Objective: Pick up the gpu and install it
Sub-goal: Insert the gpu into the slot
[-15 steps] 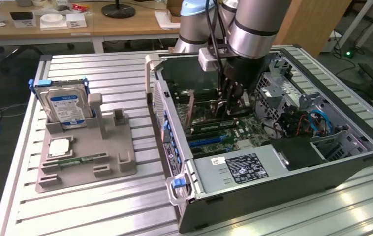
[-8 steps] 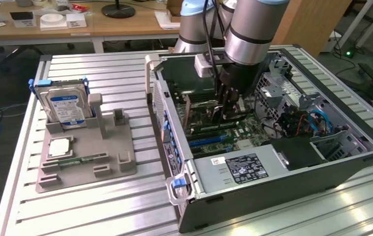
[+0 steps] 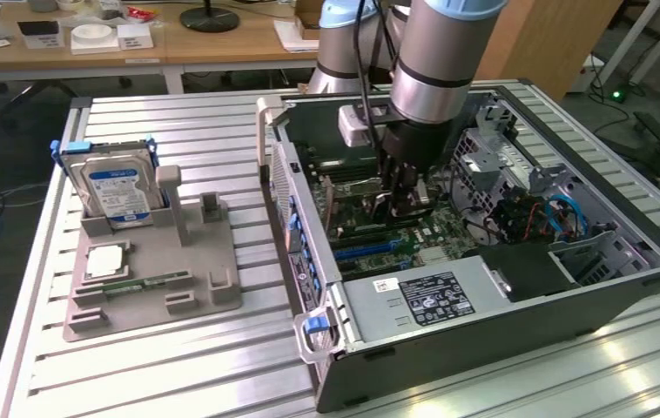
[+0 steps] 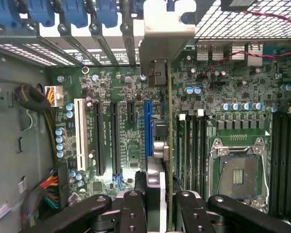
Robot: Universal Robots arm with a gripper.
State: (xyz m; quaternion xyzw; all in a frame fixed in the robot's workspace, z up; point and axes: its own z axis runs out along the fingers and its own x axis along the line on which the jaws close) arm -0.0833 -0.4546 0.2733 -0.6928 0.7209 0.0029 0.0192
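1. You worked in an office-like room, with wooden desks [image 3: 132, 48] behind the slatted metal table [image 3: 191, 366].
2. An open black computer case [image 3: 504, 322] lay on its side on the table, toward the exterior view's right, with its motherboard [image 4: 116, 111] exposed.
3. A grey holder tray [image 3: 150, 279] stood on the table toward the exterior view's left, apart from the case.
4. The tray carried a silver hard drive [image 3: 115, 187] with a blue-white label, standing upright in a blue frame, and a small green memory stick [image 3: 144, 284] lying flat near its middle.
5. Your arm [image 3: 441, 61] reached down into the case from above.
6. The hand [image 3: 406, 205] was inside the case, just above the motherboard.
7. In the wrist view, the hand [image 4: 157, 206] was clenched on the gpu [image 4: 169, 145], grasping the card on edge between its black fingers [image 4: 132, 211].
8. The gpu appeared as a thin edge running across the motherboard, between the blue expansion slot [image 4: 148, 131] and the memory slots [image 4: 194, 145].
9. The silvery bracket [image 4: 167, 46] of the card stood at the rear wall of the case, beside the row of blue slot clips [image 4: 77, 14].
10. You could not tell whether the card's lower edge was seated in a slot.
11. The empty processor socket [image 4: 237, 174] lay beyond the memory slots.
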